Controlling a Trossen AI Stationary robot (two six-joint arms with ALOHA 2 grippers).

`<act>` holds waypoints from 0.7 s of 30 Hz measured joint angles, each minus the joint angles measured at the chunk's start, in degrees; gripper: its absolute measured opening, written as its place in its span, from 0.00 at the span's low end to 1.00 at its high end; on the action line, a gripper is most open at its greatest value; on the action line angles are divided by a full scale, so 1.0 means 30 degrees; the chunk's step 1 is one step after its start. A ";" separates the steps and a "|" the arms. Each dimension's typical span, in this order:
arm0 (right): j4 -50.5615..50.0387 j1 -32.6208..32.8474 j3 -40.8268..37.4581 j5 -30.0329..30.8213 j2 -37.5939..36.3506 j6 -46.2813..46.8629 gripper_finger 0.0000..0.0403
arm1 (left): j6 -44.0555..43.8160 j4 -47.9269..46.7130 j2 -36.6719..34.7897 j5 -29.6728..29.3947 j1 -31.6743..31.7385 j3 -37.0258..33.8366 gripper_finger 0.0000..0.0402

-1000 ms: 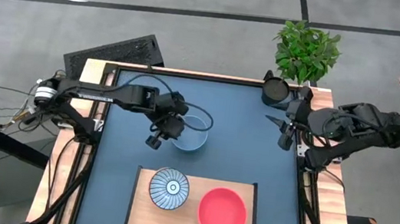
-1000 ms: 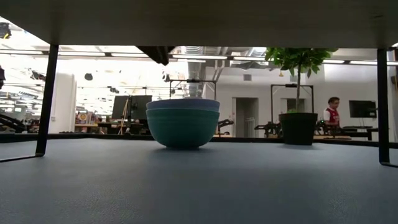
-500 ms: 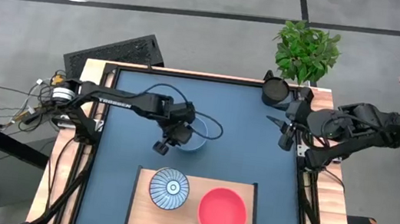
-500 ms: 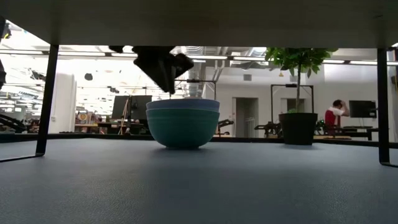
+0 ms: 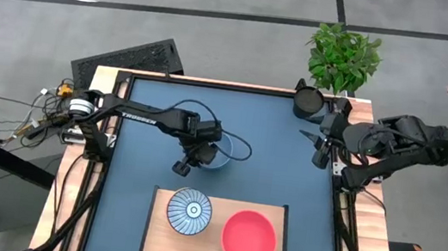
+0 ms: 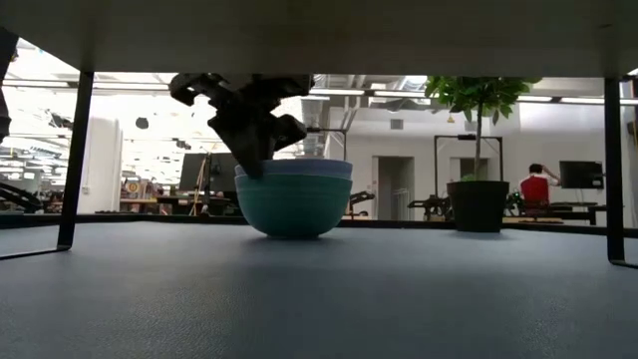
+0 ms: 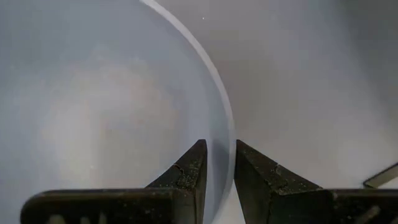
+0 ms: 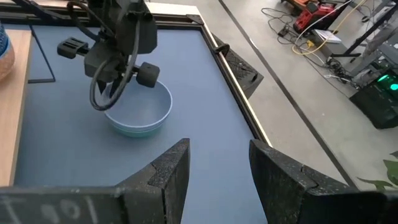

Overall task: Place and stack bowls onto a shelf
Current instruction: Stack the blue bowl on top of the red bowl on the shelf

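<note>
A light-blue bowl [image 5: 220, 154] sits nested in a teal bowl [image 6: 293, 206] on the dark blue tabletop, left of centre. My left gripper [image 7: 219, 155] has come down over the stack's left rim [image 6: 242, 168], open by a narrow gap. One finger stands inside the light-blue bowl and one outside. On the pale wooden shelf [image 5: 217, 207] at the near edge rest a blue-and-white striped bowl [image 5: 190, 211] and a red bowl [image 5: 249, 239]. My right gripper [image 8: 214, 168] waits open, raised at the table's right edge. My left gripper straddles the light-blue bowl's rim [image 7: 225, 118] from above, slanting down, one finger [image 7: 194, 167] inside the bowl and the other outside. Whether the fingers touch the rim I cannot tell. The stack stands upright on the tabletop.
A dark cup [image 5: 307, 102] stands at the table's far right corner, with a potted plant [image 5: 343, 56] just beyond it. A keyboard [image 5: 129, 57] lies off the far left corner. Bare tabletop [image 5: 279, 167] lies between the bowl stack and my right arm.
My left gripper has come down and a little toward the table's right onto the stack's left rim, tipping steeper as it went. Its finger gap looks the same. The bowls have stayed where they were.
</note>
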 joint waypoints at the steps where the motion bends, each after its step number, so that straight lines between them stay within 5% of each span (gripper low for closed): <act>1: -0.0021 -0.0001 0.0000 0.0001 -0.0006 0.0000 0.47 | -0.0027 -0.0016 0.0000 -0.0041 0.0000 0.0000 0.15; 10: -0.0087 0.0000 0.0000 0.0000 -0.0006 -0.0036 0.47 | -0.0584 -0.0129 -0.0122 0.0418 0.0000 0.0109 0.02; 21: -0.0245 0.0000 0.0000 0.0000 -0.0006 -0.0036 0.47 | -0.2690 0.0207 -0.1160 0.0621 -0.0137 0.0117 0.00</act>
